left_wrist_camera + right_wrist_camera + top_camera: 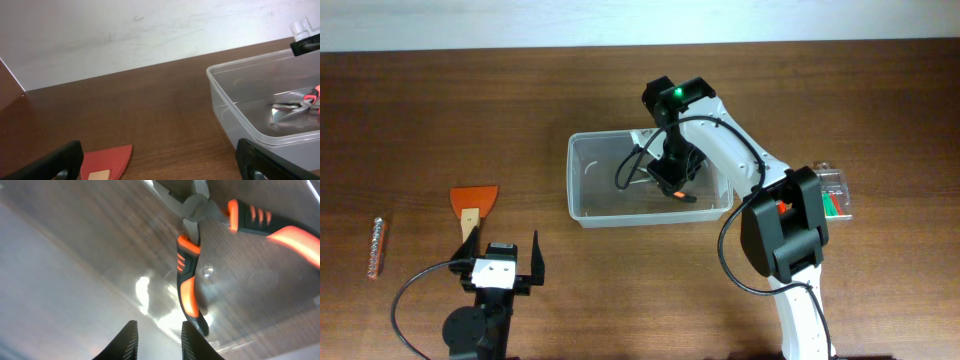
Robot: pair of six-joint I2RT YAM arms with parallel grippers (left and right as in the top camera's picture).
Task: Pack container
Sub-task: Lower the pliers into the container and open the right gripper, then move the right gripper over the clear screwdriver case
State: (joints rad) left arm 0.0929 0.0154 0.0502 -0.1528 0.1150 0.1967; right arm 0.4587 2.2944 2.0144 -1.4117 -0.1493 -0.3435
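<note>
The container (595,185) is a clear plastic bin at the table's middle; in the left wrist view its near corner (220,95) shows at the right. Orange-and-black pliers (190,280) lie on its floor, also visible as pliers (295,105) through the wall. My right gripper (672,175) reaches down inside the bin. Its fingers (159,325) stand a little apart with nothing between them, the pliers' handle just beyond one fingertip (192,335). My left gripper (507,242) is wide open and holds nothing at the front left, well above the table (160,150).
A scraper (475,200) with a red blade (107,160) and wooden handle lies just ahead of the left gripper. A thin metal bit (378,247) lies at the far left. A small clear case (832,192) sits right of the bin.
</note>
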